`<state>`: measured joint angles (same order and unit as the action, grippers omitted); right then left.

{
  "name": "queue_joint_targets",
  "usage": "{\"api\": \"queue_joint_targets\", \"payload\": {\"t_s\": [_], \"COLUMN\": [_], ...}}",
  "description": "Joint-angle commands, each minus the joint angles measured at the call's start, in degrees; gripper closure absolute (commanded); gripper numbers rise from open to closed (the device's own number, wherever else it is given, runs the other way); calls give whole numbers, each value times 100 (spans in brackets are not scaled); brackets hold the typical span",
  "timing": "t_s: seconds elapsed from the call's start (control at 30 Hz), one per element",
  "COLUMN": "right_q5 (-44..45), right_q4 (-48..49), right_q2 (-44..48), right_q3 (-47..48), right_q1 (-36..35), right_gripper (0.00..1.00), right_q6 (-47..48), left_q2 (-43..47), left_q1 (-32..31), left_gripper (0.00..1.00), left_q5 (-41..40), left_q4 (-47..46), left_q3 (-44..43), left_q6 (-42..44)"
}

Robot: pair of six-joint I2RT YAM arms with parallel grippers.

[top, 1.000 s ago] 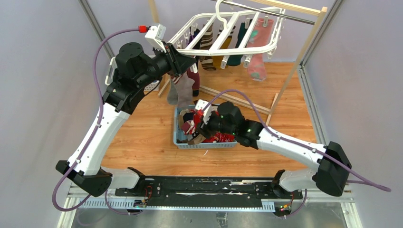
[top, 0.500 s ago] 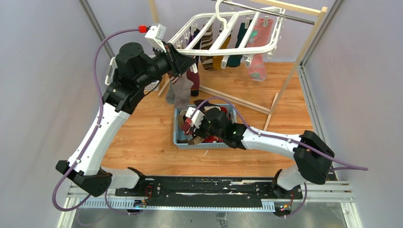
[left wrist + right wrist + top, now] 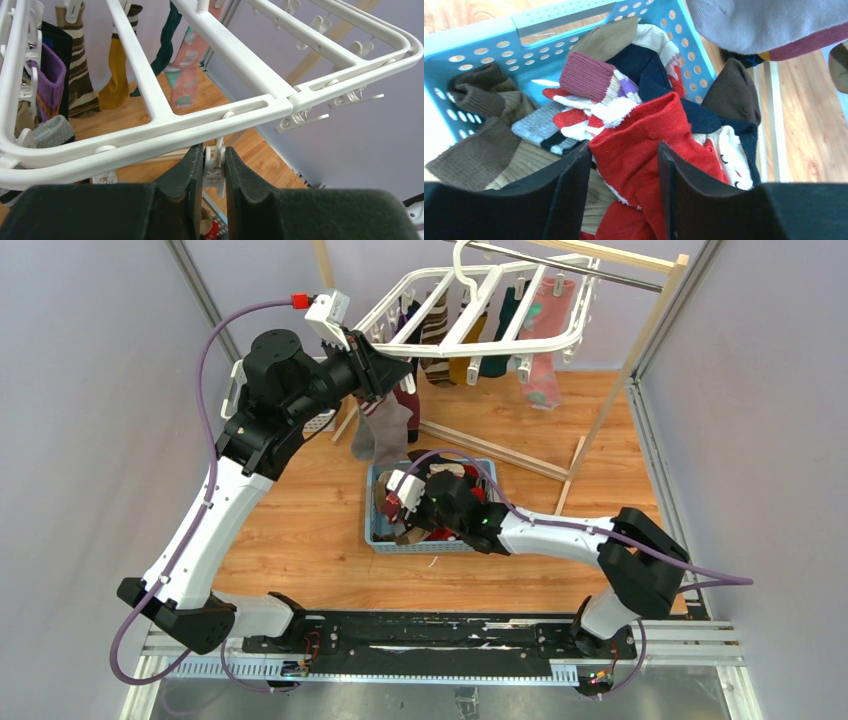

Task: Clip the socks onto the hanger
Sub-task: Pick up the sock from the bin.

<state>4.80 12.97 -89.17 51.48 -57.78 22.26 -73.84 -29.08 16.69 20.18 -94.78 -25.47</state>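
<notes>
The white hanger hangs from the rail at the back, with several socks clipped under it. My left gripper is up at its near left edge. In the left wrist view this gripper is shut on a small white clip dangling under the hanger frame. A grey sock hangs just below it. My right gripper is down in the blue basket. Its jaws stand open on either side of a red sock, which lies on a heap of mixed socks.
A wooden rack with a metal rail carries the hanger, and its foot bars cross the floor behind the basket. Striped, mustard, teal and pink socks hang from the far clips. A white lattice basket sits behind the left arm.
My right arm has folded inward and its gripper has shifted left over the basket, staying just as wide. The left arm and the hanger have not moved.
</notes>
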Motion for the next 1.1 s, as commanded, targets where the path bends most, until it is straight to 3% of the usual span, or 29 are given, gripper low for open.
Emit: {"api": "queue_joint_targets", "payload": {"t_s": [0.0, 0.17, 0.3, 0.73, 1.07], "right_q5": [361, 673, 527, 20, 266], "right_q4": [319, 803, 815, 624, 1166], "right_q2": [-109, 50, 362, 1921, 2732], "right_q3": [-111, -219, -280, -600, -40], "right_q1": [-76, -76, -75, -67, -5], "right_gripper": [53, 78, 92, 100, 100], "right_q6": [127, 48, -159, -976, -1204], "left_q2": [86, 86, 96, 99, 116], "left_q1": [-34, -34, -36, -36, -36], "left_gripper": [100, 100, 100, 100, 100], "left_q5": [94, 81, 72, 98, 82], "left_q4": [210, 221, 239, 213, 207], "left_q3": [32, 16, 23, 58, 97], "left_q6": [52, 51, 70, 43, 60]}}
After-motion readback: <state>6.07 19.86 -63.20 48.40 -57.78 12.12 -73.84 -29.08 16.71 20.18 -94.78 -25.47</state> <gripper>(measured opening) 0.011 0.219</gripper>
